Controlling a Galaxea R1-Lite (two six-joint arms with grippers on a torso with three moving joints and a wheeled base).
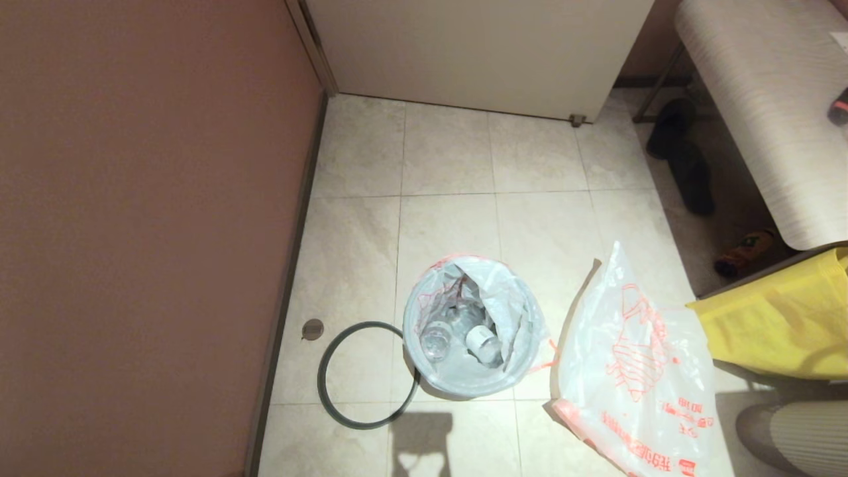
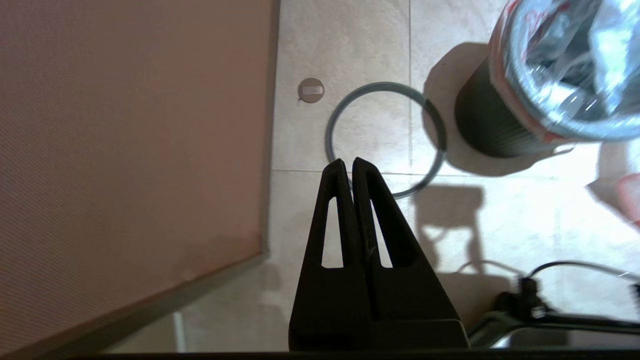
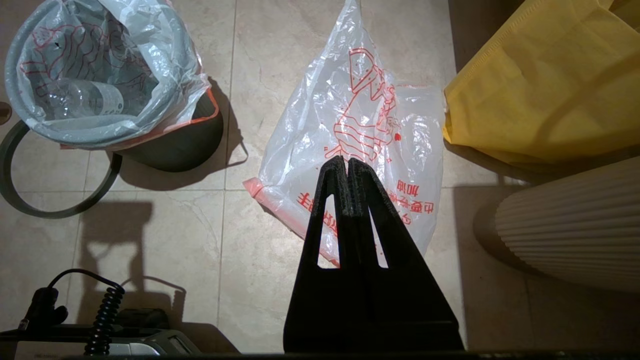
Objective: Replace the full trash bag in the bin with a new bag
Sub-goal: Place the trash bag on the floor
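The full bag (image 1: 474, 328) is thin, glossy, crinkled plastic film; the spare bag (image 1: 636, 371) looks the same. The bin (image 2: 487, 127) seems matt ribbed plastic. Floor tiles (image 1: 450, 152) are smooth stone-look; the yellow bag (image 1: 782, 318) is matt fabric.

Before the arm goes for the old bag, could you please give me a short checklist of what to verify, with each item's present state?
1. Rim ring off the bin, lying on the floor: ok.
2. Full trash bag out of the bin: not ok, hem folded over the rim.
3. New bag on the floor beside the bin: ok.
4. Left tool ready to grasp: not ok, shut, holding nothing.
5. Right tool free: ok, shut and empty above the new bag.
6. Drawstring reachable: cannot tell.
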